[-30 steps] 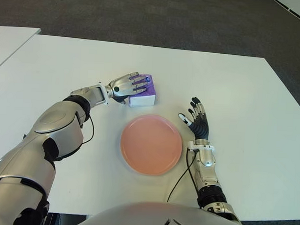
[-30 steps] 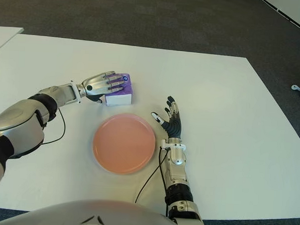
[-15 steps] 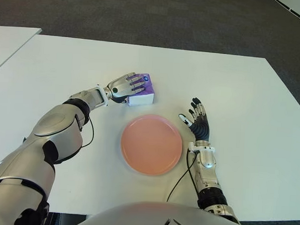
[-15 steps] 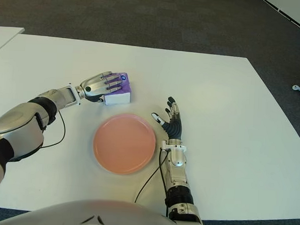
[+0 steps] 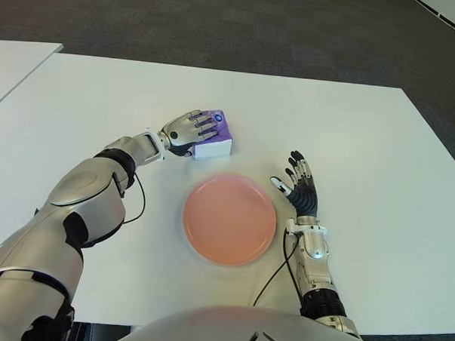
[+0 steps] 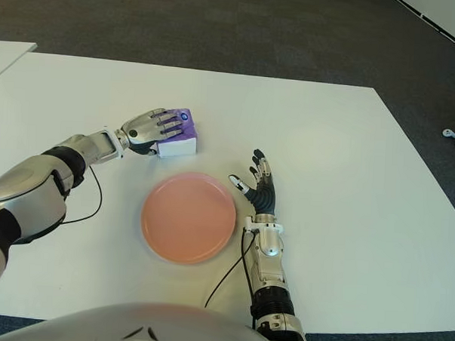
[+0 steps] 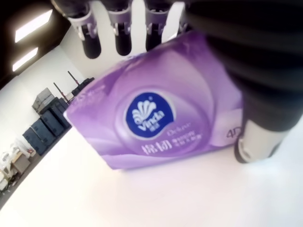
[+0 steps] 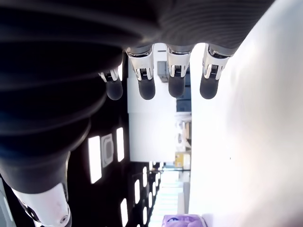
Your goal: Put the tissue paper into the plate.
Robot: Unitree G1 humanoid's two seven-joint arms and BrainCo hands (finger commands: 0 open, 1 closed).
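Purple tissue pack (image 5: 214, 137) under open left robot hand (image 5: 193, 128) beyond empty pink plate (image 5: 229, 219); transfer undone. Right robot hand (image 5: 301, 189) beside plate, spread, empty.

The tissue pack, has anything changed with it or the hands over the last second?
The left hand, spread over the tissue pack, has drawn it a little farther from the plate and toward the robot's left. The right hand has slid slightly back toward the body, fingers spread and empty as before. The plate has not moved on the table.
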